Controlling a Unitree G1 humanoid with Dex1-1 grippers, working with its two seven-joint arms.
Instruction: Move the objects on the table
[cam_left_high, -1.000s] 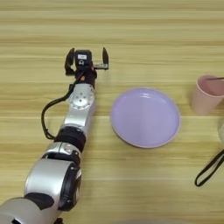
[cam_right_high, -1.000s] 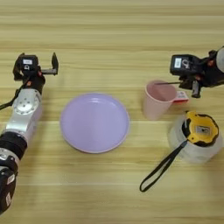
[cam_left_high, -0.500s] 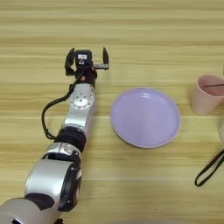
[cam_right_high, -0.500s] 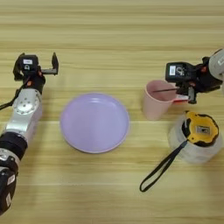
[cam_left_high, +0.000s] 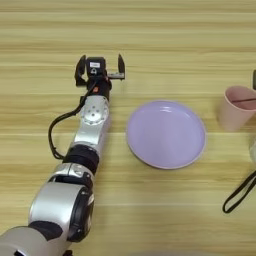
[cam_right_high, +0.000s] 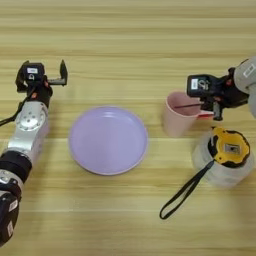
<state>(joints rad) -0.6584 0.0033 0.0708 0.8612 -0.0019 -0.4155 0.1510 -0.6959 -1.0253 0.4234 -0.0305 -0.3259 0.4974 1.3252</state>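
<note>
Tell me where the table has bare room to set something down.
Bare wood runs along the far edge of the table and along the near edge below the lavender plate. The strip between plate and left gripper is also bare. The right side is crowded: pink cup, right gripper, and the yellow-black gadget on the tape roll.

Lavender plate (cam_right_high: 108, 140) centre, gadget (cam_right_high: 228, 147) atop tape roll (cam_right_high: 220, 167)

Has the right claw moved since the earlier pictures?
Yes. The right claw moved down a little, still over the pink cup's rim.
</note>
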